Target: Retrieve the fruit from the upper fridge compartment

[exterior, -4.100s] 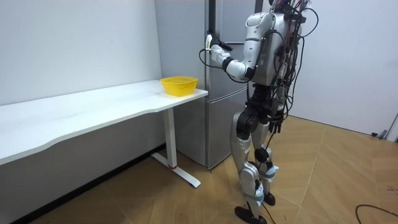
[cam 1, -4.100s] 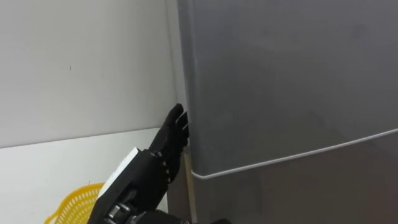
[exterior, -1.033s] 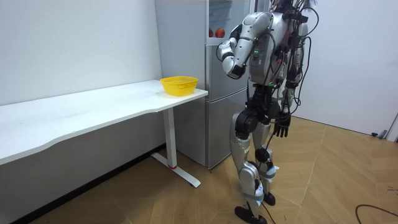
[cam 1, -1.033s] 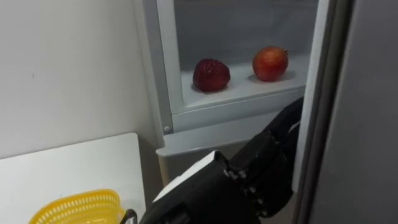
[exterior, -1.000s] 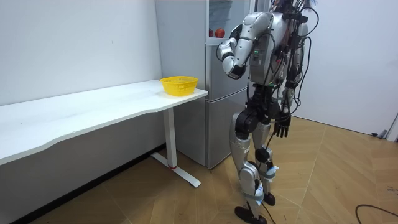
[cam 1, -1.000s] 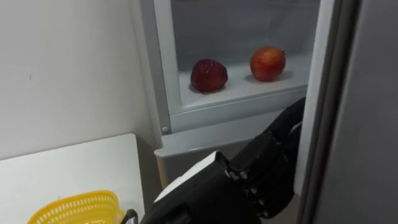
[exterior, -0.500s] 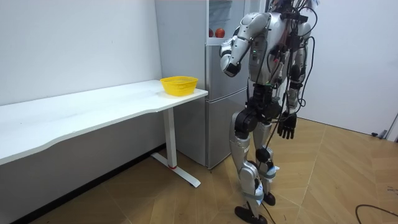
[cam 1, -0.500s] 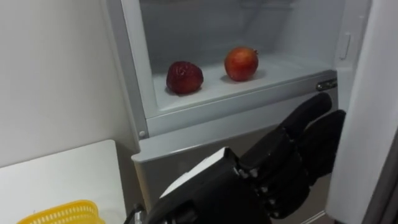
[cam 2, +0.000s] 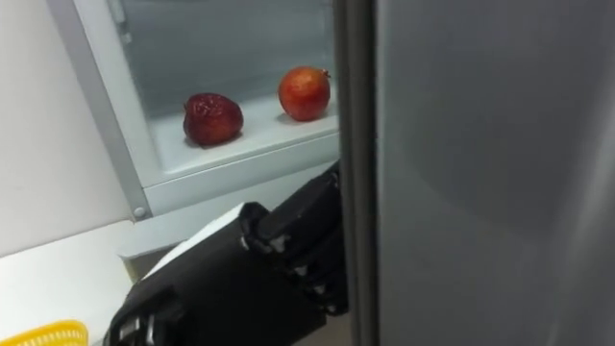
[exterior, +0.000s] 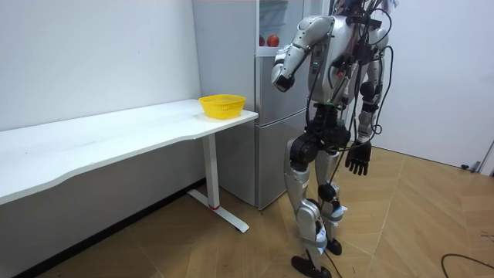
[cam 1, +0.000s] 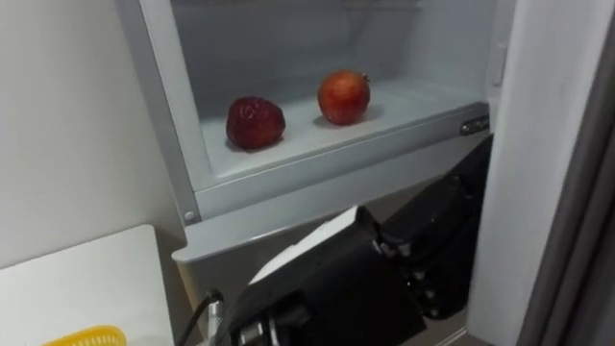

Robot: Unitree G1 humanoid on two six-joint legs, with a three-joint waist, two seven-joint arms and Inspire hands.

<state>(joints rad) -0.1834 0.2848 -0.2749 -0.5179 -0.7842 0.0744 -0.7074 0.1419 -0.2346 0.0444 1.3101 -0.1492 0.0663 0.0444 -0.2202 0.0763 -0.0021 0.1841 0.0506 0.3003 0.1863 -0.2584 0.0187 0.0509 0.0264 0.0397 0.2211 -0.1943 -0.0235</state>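
– Fruit loc.?
– Dark red fruit (cam 1: 255,122) & red apple (cam 1: 343,96) on upper fridge shelf (cam 1: 413,101), apart.
– Hands?
– Left hand (cam 1: 437,235) below shelf, fingers behind door (cam 1: 538,115), can't tell. Right hand (exterior: 356,162) hangs relaxed, empty.

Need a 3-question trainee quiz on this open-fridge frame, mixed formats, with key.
1. True or false: the upper fridge door is shut.
2. How many fruits lie on the upper shelf?
3. Where is the yellow basket? A) on the white table; B) on the floor; C) on a chair.
Key: 1 false, it stands open. 2 two: a dark red fruit and a red-orange fruit. 3 A.
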